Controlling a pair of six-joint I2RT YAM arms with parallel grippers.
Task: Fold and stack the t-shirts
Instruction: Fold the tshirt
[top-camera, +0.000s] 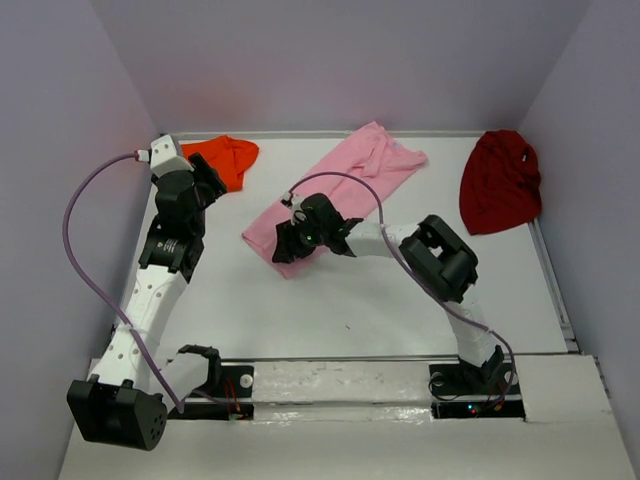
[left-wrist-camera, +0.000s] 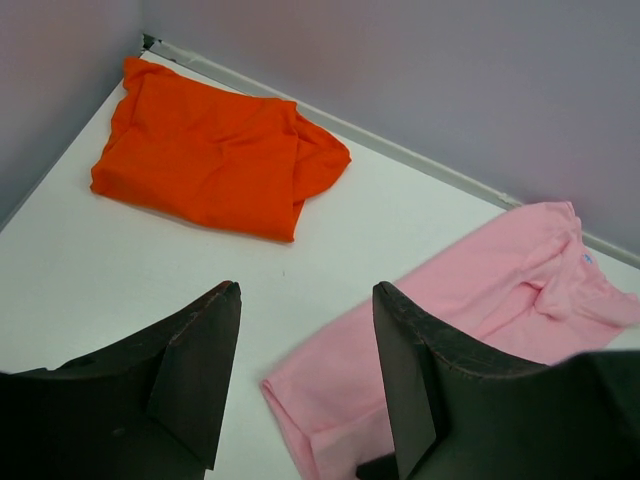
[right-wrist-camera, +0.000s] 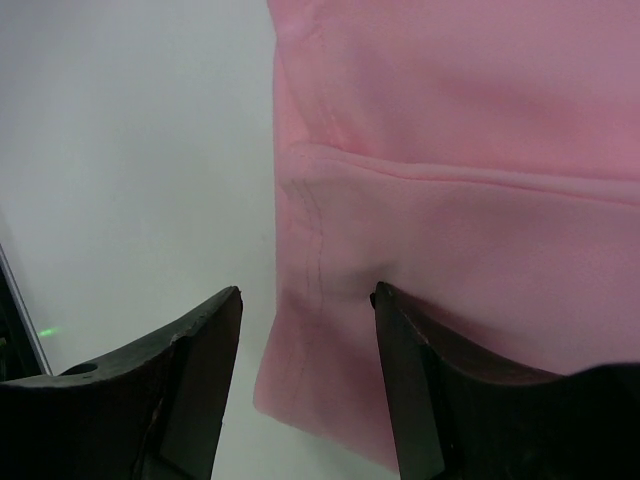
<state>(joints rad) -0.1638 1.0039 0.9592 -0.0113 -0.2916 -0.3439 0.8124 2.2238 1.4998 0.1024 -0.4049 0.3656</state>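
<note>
The light pink t-shirt (top-camera: 340, 185) lies folded lengthwise, slanting from the table's middle to the back. My right gripper (top-camera: 284, 248) is open, right over its near hem corner (right-wrist-camera: 330, 330), one finger on the cloth and one over bare table. My left gripper (top-camera: 212, 178) is open and empty, raised near the orange shirt; its view shows the pink shirt's near end (left-wrist-camera: 440, 330). The bright orange t-shirt (top-camera: 226, 157) lies folded at the back left, also in the left wrist view (left-wrist-camera: 215, 150). The dark red t-shirt (top-camera: 500, 180) lies bunched at the back right.
Purple walls (top-camera: 330, 60) close the table at the back and both sides. A raised rim (top-camera: 555, 290) runs along the right edge. The arm bases (top-camera: 465, 385) and cables sit at the near edge.
</note>
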